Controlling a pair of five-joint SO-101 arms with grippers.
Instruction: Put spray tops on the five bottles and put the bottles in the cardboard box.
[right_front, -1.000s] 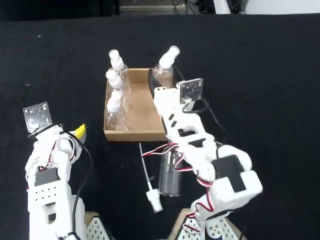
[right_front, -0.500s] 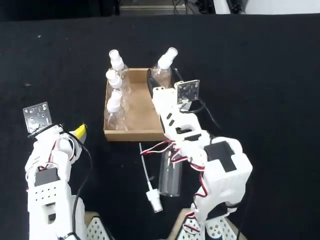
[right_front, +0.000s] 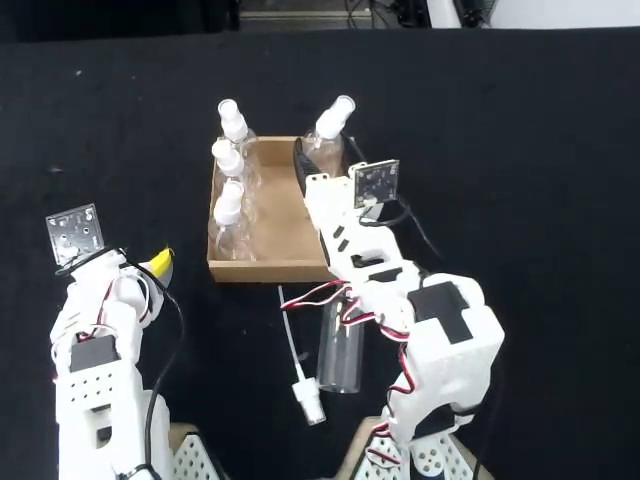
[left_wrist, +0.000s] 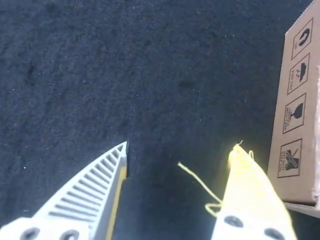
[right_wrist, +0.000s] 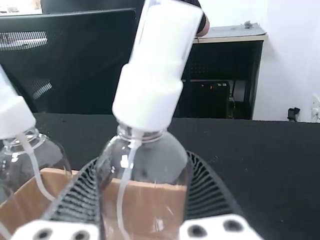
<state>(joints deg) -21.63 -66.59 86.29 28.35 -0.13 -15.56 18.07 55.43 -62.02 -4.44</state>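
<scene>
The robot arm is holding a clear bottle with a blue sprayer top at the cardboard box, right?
Not quite. The sprayer top on the clear plastic bottle is white, not blue; the right wrist view shows it. The rest is right: the right gripper holds that bottle at the brown cardboard box.

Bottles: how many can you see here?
5 bottles. Three stand along the cardboard box's left wall, one leans in the right gripper at the box's far right corner, one lies on the table before the box, partly under an arm.
</scene>
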